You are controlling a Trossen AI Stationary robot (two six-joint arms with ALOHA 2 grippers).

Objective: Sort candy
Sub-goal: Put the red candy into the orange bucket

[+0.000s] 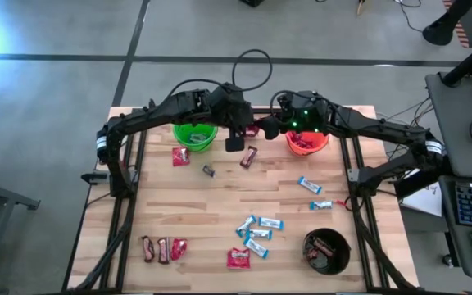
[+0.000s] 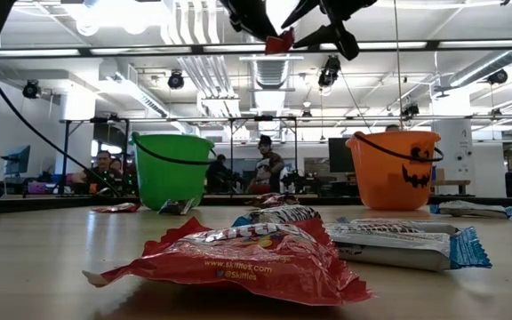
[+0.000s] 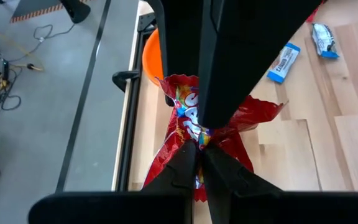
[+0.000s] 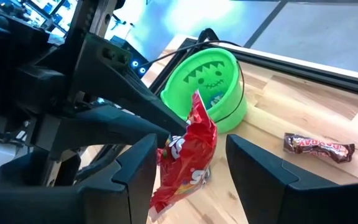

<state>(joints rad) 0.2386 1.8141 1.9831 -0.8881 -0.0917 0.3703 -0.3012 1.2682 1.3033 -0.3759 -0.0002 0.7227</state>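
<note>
My left gripper (image 1: 248, 129) is shut on a flat red candy packet (image 1: 254, 129) in the air between the green bucket (image 1: 194, 135) and the orange bucket (image 1: 307, 143). My right gripper (image 4: 194, 177) is open. Its two fingers stand on either side of the packet (image 4: 188, 152) and do not touch it. The low view shows both grippers and the packet (image 2: 280, 42) high above the table. More candy lies on the table: red packets (image 1: 238, 258), light-blue bars (image 1: 258, 229) and brown bars (image 1: 156, 248). My left gripper pinches the red packet near its crumpled middle (image 3: 194, 127) between its two shut fingers (image 3: 229, 177). The fingers come from the table's left side. The packet is lifted clear of the table, and its ends flare out on both sides of the fingers.
A black bucket (image 1: 326, 250) with brown bars in it stands at the near right. A red packet (image 1: 181, 156) and a brown bar (image 1: 248, 156) lie near the green bucket. Light-blue bars (image 1: 308, 185) lie at the right. People sit in the room behind the table (image 2: 265, 164).
</note>
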